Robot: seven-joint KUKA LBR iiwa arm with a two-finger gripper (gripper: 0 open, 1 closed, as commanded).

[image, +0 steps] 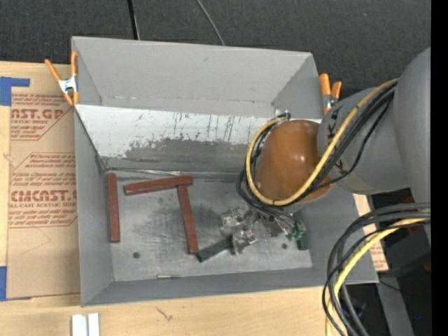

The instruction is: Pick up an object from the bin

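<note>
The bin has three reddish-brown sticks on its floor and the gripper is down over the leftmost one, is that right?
Not quite. The count holds, but the gripper is not over the leftmost stick. The camera view shows it down at the right side of the bin floor, well away from that stick, beside a small dark bar.

The bin floor (149, 224) lies open between the left brown stick (113, 207) and the upright brown stick (187, 220), with a crosswise brown stick (158, 185) closing its far end. The arm's orange cover (283, 161) and cables (250, 161) crowd the right side. A dark green bar (213, 252) lies near the front wall.
</note>
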